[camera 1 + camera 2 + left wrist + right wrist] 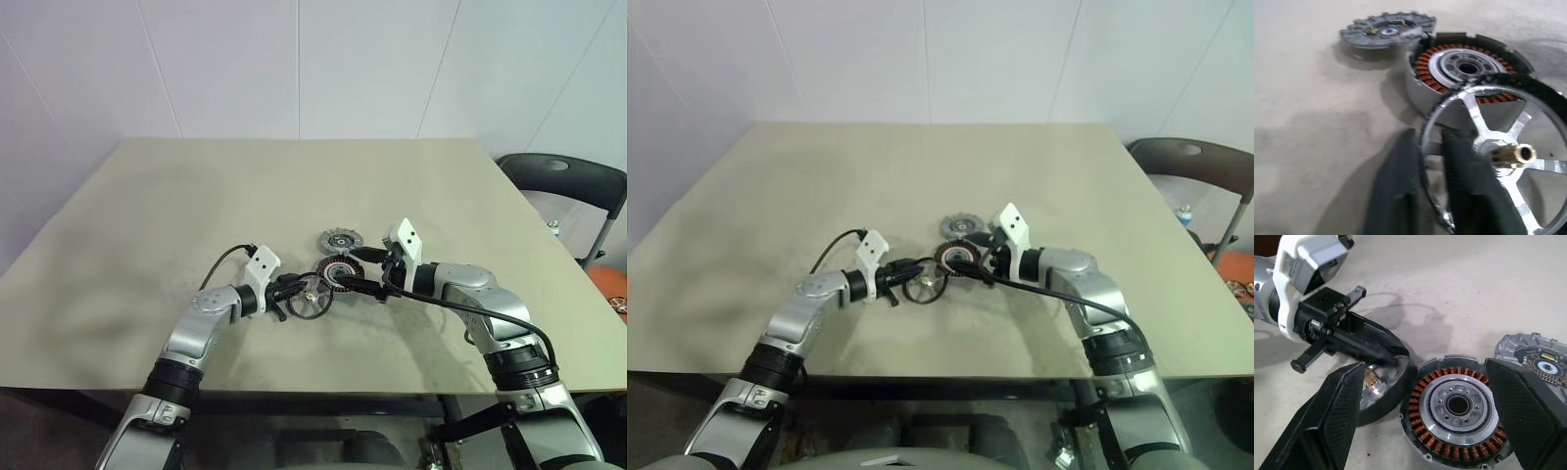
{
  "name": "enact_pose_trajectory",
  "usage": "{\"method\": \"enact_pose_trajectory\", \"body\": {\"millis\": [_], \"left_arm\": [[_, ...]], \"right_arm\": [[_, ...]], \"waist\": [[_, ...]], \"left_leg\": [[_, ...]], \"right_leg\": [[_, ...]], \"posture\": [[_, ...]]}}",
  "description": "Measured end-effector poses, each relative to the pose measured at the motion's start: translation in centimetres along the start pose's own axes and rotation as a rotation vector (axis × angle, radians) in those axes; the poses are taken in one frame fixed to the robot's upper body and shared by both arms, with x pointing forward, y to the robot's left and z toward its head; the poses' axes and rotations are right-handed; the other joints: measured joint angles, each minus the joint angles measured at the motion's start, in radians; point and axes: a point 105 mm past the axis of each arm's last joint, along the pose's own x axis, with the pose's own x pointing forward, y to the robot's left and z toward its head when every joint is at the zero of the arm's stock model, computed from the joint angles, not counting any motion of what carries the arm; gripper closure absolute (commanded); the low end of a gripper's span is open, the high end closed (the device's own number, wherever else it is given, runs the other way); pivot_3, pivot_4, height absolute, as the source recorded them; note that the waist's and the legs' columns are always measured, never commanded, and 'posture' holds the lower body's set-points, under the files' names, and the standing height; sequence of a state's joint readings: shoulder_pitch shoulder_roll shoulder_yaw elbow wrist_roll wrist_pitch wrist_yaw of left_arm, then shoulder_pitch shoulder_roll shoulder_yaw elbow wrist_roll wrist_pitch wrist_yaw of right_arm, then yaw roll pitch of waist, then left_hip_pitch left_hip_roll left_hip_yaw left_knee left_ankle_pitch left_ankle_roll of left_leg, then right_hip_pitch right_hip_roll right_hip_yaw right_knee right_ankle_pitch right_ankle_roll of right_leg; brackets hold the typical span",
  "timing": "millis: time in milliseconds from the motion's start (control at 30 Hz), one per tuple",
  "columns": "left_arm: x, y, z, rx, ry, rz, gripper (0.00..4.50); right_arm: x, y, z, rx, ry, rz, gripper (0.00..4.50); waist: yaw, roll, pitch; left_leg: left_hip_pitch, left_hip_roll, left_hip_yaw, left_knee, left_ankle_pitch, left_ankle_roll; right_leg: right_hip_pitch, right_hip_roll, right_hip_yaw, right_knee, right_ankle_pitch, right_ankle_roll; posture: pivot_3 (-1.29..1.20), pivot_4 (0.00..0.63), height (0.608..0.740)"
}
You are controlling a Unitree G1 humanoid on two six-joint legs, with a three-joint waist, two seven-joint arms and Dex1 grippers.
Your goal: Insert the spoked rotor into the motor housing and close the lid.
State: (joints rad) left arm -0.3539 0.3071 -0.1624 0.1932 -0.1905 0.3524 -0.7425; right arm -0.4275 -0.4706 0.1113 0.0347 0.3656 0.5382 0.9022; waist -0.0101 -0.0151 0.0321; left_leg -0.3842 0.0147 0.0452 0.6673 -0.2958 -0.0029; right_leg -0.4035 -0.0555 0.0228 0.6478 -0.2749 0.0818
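The spoked rotor (1484,142), a silvery ring with spokes and a brass-tipped hub, is held tilted just left of the motor housing (1457,409). My left gripper (297,291) is shut on its rim, one finger (1393,196) on each side. The housing, with copper windings around a silver centre, lies flat on the table (196,196). My right gripper (1425,367) stands open, its pads (1327,421) straddling the housing from the right, with a gap on the rotor side. The finned grey lid (340,240) lies flat just behind the housing.
A dark chair (578,186) stands past the table's right edge, with an orange object (617,284) below it. The table's near edge runs just below both arms. Bare tabletop stretches to the left and far behind the parts.
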Motion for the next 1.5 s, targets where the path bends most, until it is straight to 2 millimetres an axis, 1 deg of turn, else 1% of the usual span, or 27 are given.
{"method": "enact_pose_trajectory", "body": {"millis": [200,300,367,433,567,700,800,867,1000,1133,1367,1500], "left_arm": [[-0.1,0.0,0.0,-0.043,-0.023,0.006,4.48],[-0.2,0.3,0.3,-0.084,-0.065,0.031,4.48],[-0.4,0.7,0.9,-0.106,-0.116,0.054,4.48],[-0.8,1.2,2.0,-0.132,-0.198,0.08,4.48],[-1.3,2.0,3.5,-0.112,-0.286,0.126,4.48],[-1.0,2.8,4.6,-0.015,-0.328,0.217,4.48],[-0.6,3.1,5.1,0.085,-0.344,0.3,4.48],[-0.2,3.5,5.9,0.174,-0.359,0.39,4.48],[0.5,3.8,7.1,0.244,-0.362,0.464,4.48],[1.0,3.2,7.3,0.34,-0.348,0.483,4.48],[1.0,2.2,8.3,0.613,-0.377,0.515,4.48],[1.7,1.0,8.7,0.745,-0.409,0.506,4.48]], "right_arm": [[0.1,-0.1,-0.2,0.003,-0.003,-0.003,0.42],[0.2,-0.2,-0.5,0.01,0.001,-0.007,0.42],[0.2,-0.3,-0.7,0.015,0.005,-0.008,0.42],[0.3,-0.4,-1.0,0.024,0.013,-0.012,0.42],[0.3,-0.6,-1.4,0.03,0.021,-0.018,0.42],[0.4,-0.6,-1.3,0.021,0.016,-0.019,0.42],[0.5,-0.7,-1.3,0.024,0.016,-0.019,0.42],[0.5,-0.7,-1.3,0.024,0.016,-0.02,0.42],[0.5,-0.7,-1.3,0.023,0.017,-0.023,0.42],[0.2,-0.9,-1.3,0.018,0.021,-0.031,0.42],[-2.2,-2.7,-0.8,-0.011,0.038,-0.096,0.42],[-2.5,-2.9,-0.7,-0.015,0.035,-0.103,0.42]], "waist": [[0.001,0.0,0.0],[0.0,0.0,0.0],[-0.001,0.0,0.0],[-0.001,0.0,0.0],[0.0,0.0,0.0],[0.002,0.0,0.0],[0.002,0.0,0.0],[0.005,-0.001,0.0],[0.007,-0.001,0.0],[0.006,0.0,0.0],[0.023,0.0,0.0],[0.025,0.0,0.0]], "left_leg": [[0.0,0.0,0.0,0.001,0.0,0.0],[0.0,0.0,0.0,0.001,0.0,0.0],[0.0,0.001,0.0,0.001,0.0,0.0],[0.0,0.001,0.0,0.001,0.0,0.0],[0.0,0.001,0.0,0.001,0.0,0.0],[0.0,0.001,0.0,0.001,0.0,0.0],[0.0,0.001,0.0,0.001,0.0,0.0],[0.0,0.001,0.0,0.001,0.0,0.0],[0.0,0.0,0.001,0.001,0.0,0.0],[0.0,0.0,0.001,0.001,0.0,0.0],[0.0,0.0,0.001,0.001,0.0,0.0],[0.0,0.0,0.001,0.001,0.0,0.0]], "right_leg": [[0.001,0.003,0.0,0.0,0.0,0.0],[0.001,0.004,0.0,0.0,0.0,0.001],[0.001,0.004,0.0,0.0,0.001,0.001],[0.0,0.005,0.0,0.0,0.001,0.001],[0.0,0.005,0.0,0.0,0.001,0.001],[0.0,0.005,0.001,0.0,0.001,0.002],[0.0,0.005,0.001,0.0,0.001,0.002],[0.0,0.005,0.001,0.0,0.001,0.002],[0.0,0.005,0.001,0.0,0.002,0.003],[0.0,0.006,0.001,0.0,0.002,0.003],[0.0,0.007,0.001,0.0,0.002,0.003],[0.0,0.006,0.001,0.0,0.002,0.003]], "posture": [[0.0,0.0,0.74],[0.0,0.0,0.74],[0.0,0.0,0.74],[0.0,0.0,0.74],[0.0,0.0,0.74],[0.0,0.0,0.74],[0.0,0.0,0.74],[0.0,0.0,0.74],[0.0,0.0,0.74],[0.0,0.0,0.74],[0.0,0.0,0.74],[0.0,0.0,0.74]]}}
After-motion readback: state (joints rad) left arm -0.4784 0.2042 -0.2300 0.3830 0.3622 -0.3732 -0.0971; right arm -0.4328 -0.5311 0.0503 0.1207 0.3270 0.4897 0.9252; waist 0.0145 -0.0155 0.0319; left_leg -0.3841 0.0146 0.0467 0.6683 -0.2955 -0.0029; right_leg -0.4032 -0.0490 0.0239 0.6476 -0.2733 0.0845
